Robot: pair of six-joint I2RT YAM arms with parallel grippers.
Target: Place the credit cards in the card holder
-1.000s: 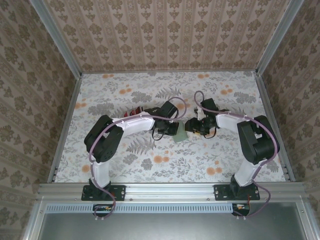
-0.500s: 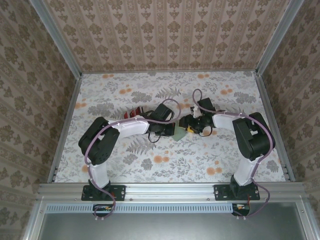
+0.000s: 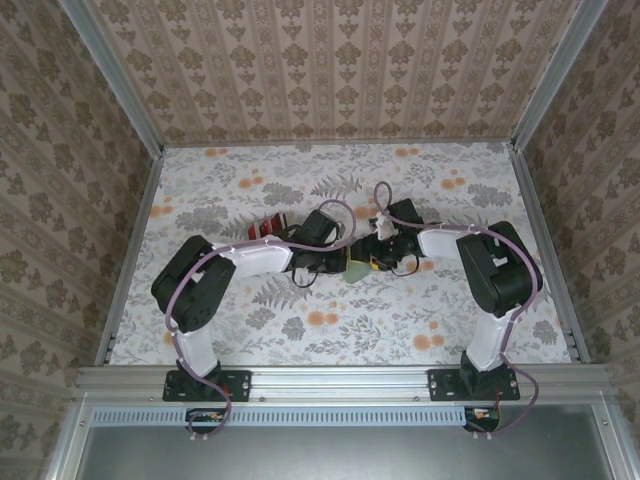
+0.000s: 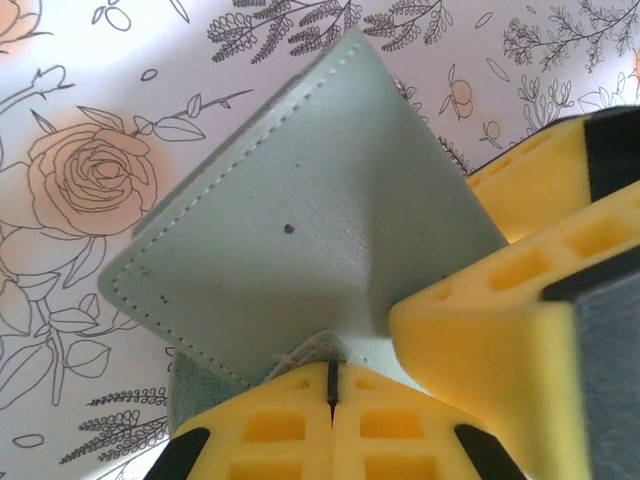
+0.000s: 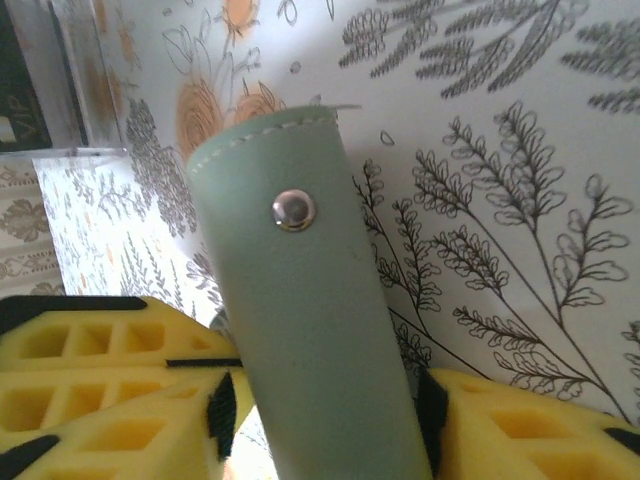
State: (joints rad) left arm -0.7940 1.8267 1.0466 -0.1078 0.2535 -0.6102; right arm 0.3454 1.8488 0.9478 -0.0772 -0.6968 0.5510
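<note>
The grey-green card holder (image 3: 356, 268) is held up off the floral table between both arms. My left gripper (image 4: 330, 382) is shut on a corner of the card holder (image 4: 300, 220). My right gripper (image 5: 325, 410) stands open around the holder's snap flap (image 5: 300, 300). Its right pad is at the flap's edge and its left pad a little apart. The metal snap (image 5: 293, 209) faces the right wrist camera. From above, the left gripper (image 3: 343, 262) and right gripper (image 3: 372, 260) nearly touch. A dark card marked VIP shows in a clear stand.
A small red-and-white striped block (image 3: 268, 225) sits behind the left forearm. A clear plastic stand (image 5: 60, 160) rises at the upper left of the right wrist view. Patterned walls enclose the floral table (image 3: 330, 330) on three sides.
Both grippers have drawn closer together at the table's middle. The right arm came in leftward around the flap, and its jaws have narrowed. The left gripper stayed shut on the holder.
</note>
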